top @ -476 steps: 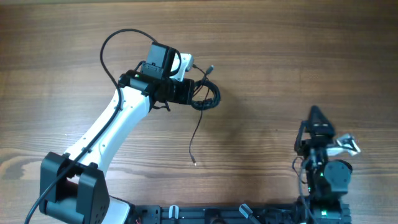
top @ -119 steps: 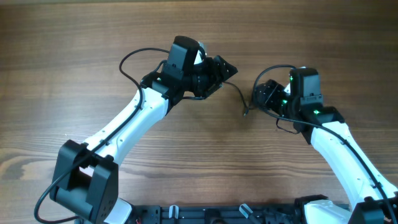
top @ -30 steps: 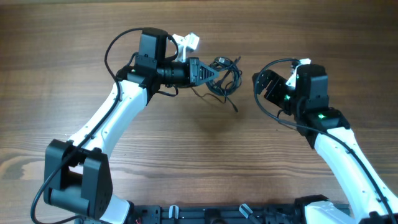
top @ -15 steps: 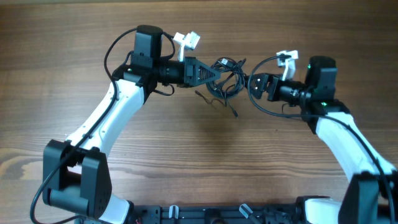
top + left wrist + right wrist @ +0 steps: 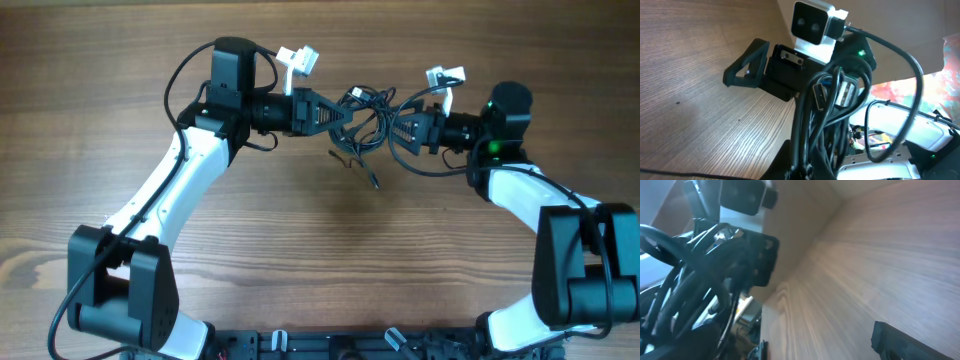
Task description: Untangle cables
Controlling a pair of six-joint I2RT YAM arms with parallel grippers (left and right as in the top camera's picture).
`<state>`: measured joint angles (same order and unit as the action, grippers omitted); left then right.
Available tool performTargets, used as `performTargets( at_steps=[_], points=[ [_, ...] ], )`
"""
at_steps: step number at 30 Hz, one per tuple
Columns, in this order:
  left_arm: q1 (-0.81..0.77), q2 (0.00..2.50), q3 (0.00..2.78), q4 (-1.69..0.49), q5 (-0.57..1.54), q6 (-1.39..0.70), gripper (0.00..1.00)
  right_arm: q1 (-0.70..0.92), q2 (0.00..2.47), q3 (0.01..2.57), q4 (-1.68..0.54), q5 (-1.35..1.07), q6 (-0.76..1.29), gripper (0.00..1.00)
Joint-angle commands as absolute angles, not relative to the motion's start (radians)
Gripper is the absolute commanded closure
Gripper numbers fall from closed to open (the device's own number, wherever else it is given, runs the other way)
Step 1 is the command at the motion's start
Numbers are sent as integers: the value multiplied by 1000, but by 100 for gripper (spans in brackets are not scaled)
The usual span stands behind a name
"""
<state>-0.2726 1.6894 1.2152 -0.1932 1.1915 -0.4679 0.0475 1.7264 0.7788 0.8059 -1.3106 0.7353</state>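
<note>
The cables [image 5: 362, 118] are a tangled bunch of thin black wires held up above the table between the two arms, with one loose end [image 5: 372, 180] hanging toward the wood. My left gripper [image 5: 330, 112] is shut on the bunch from the left. In the left wrist view the cables [image 5: 826, 110] rise straight out of its jaws [image 5: 812, 170]. My right gripper [image 5: 403, 128] is open and faces the bunch from the right, close beside it. In the right wrist view the cables [image 5: 687, 280] fill the left side, and only one right finger [image 5: 892, 340] shows.
The wooden table [image 5: 320, 260] lies under both arms. Each arm's own thick black cable loops near its wrist, left [image 5: 185, 70] and right [image 5: 425, 165]. The right gripper also shows in the left wrist view [image 5: 752, 65], just beyond the bunch.
My right arm has swung left and turned level, bringing its open gripper up to the bunch. My left gripper has kept hold of the cables and shifted slightly up.
</note>
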Motion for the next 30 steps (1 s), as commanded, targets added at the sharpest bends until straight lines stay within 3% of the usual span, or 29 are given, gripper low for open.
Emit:
performTargets(
  at_steps=[1, 5, 7, 9, 10, 11, 12, 13, 16, 19, 22, 25, 27, 30],
  points=[
    [-270, 1663, 1225, -191, 1177, -456, 96, 107, 1738, 787, 845, -1222, 842, 0],
    [-302, 1663, 1225, -191, 1177, -456, 96, 164, 1738, 787, 858, -1069, 926, 2],
    [-309, 1663, 1225, -191, 1177, -455, 96, 159, 1738, 787, 875, -1010, 982, 10],
    [-310, 1663, 1225, -191, 1177, -456, 96, 144, 1738, 787, 873, -966, 994, 30],
    [-305, 1663, 1225, -191, 1177, -456, 96, 130, 1738, 787, 852, -942, 995, 60],
    [-300, 1663, 1225, -191, 1177, -456, 96, 117, 1738, 787, 826, -926, 995, 81],
    [-290, 1663, 1225, -191, 1177, -456, 96, 95, 1738, 787, 772, -895, 994, 96],
    [-281, 1663, 1225, -191, 1178, -456, 96, 74, 1738, 787, 685, -850, 994, 96],
    [-263, 1663, 1225, -191, 1178, -456, 96, 18, 1738, 787, 416, -697, 904, 96],
    [-263, 1663, 1225, -190, 1177, -456, 96, -13, 1738, 787, 281, -640, 789, 94],
    [-263, 1663, 1225, -190, 1176, -455, 96, -24, 1737, 787, 284, -701, 781, 68],
    [-261, 1663, 1225, -190, 1154, -456, 96, -26, 1737, 787, 417, -1010, 608, 38],
    [-259, 1663, 1225, -190, 1155, -456, 96, -26, 1737, 787, 503, -1175, 572, 11],
    [-259, 1663, 1225, -189, 1192, -456, 96, -12, 1737, 787, 570, -1231, 578, 6]
  ],
)
